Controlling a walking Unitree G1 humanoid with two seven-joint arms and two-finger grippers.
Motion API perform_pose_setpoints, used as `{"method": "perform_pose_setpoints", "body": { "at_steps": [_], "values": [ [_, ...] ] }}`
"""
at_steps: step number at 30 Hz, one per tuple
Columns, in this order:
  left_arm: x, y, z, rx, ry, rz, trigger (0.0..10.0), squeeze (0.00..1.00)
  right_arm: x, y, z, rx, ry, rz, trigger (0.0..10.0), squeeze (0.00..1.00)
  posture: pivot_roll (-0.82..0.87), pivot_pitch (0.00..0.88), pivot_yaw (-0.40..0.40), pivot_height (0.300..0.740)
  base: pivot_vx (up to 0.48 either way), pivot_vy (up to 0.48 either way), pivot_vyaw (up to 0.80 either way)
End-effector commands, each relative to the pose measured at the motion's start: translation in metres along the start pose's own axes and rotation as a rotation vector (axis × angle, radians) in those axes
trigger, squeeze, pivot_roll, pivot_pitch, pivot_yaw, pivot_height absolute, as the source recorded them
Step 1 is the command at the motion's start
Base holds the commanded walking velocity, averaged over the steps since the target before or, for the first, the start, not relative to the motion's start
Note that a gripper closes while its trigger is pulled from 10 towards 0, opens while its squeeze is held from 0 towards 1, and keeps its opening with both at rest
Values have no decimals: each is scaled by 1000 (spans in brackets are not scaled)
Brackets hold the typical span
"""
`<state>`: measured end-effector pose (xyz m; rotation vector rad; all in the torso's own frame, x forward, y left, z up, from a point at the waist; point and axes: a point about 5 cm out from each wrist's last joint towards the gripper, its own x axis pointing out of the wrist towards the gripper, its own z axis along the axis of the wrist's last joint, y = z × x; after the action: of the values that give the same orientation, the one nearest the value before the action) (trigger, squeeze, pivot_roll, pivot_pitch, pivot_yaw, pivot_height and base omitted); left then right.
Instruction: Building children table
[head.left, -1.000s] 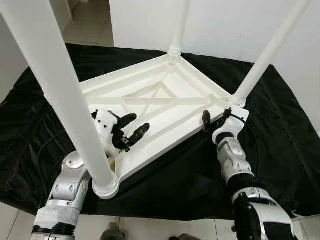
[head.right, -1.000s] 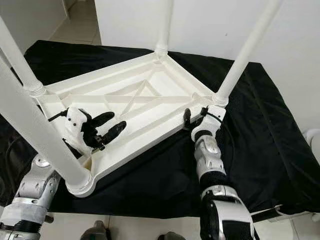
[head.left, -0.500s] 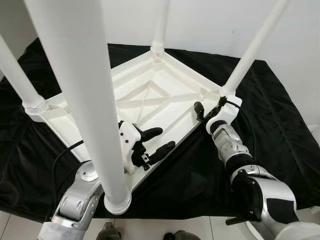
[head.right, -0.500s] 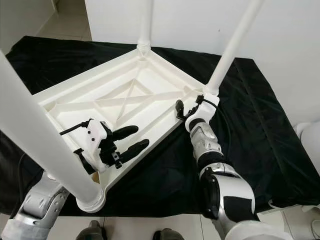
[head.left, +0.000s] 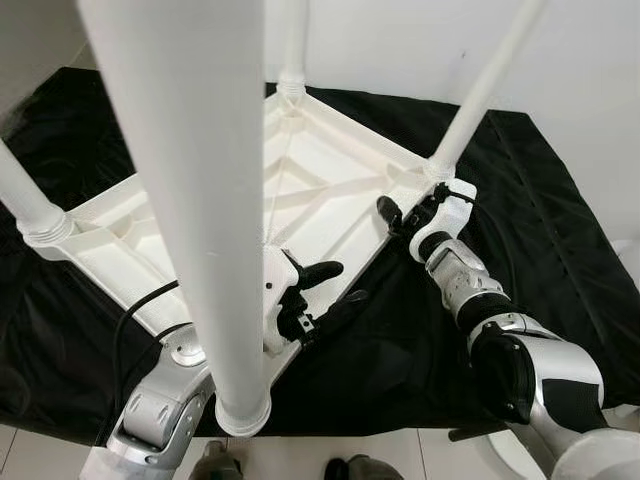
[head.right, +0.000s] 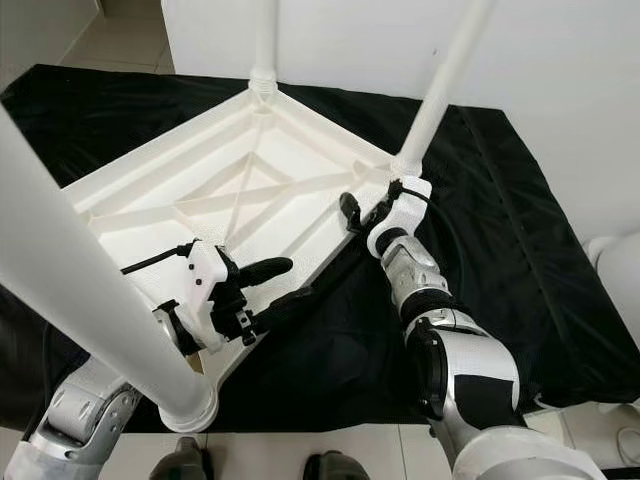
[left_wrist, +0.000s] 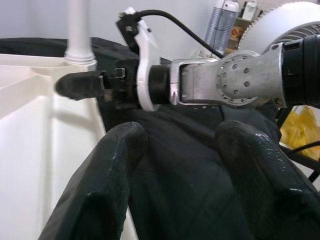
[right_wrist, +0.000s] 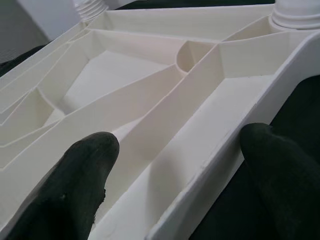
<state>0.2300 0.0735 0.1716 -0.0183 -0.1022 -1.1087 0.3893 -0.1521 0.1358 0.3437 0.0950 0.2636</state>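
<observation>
A black cloth (head.right: 520, 250) covers the surface, which stands against a plain white wall (head.right: 560, 60). Pale floor tiles (head.right: 110, 30) show beyond its far left corner.

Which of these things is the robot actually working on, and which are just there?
Part of the job:
white table, upside down, legs up
left gripper, open at its near edge
right gripper, open at its rim

Just there:
black cloth underneath
white wall

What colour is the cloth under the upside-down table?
The cloth is black, clearest in the right eye view.
</observation>
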Motion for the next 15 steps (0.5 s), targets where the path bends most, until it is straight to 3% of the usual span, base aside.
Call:
{"method": "perform_pose_setpoints", "body": {
  "at_steps": [1, 7, 13, 15],
  "values": [
    [3, -6, 2, -1, -3, -35, 10000, 0, 5, 15, -5, -12, 35, 74, 10000, 0, 116, 96, -62, 740, 0, 0, 0],
    [7, -8, 4, -6, -3, -65, 10000, 0, 7, 29, -9, -107, 62, 168, 10000, 0, 97, 94, -44, 740, 0, 0, 0],
    [10, -10, 6, -5, -4, -84, 10000, 0, 4, 24, -11, -156, 60, 168, 10000, 0, 81, 89, -33, 740, 0, 0, 0],
    [12, -9, 6, 1, 0, -95, 10000, 0, 0, 15, -9, -182, 30, 122, 10000, 0, 79, 85, -31, 740, 0, 0, 0]
  ]
}}
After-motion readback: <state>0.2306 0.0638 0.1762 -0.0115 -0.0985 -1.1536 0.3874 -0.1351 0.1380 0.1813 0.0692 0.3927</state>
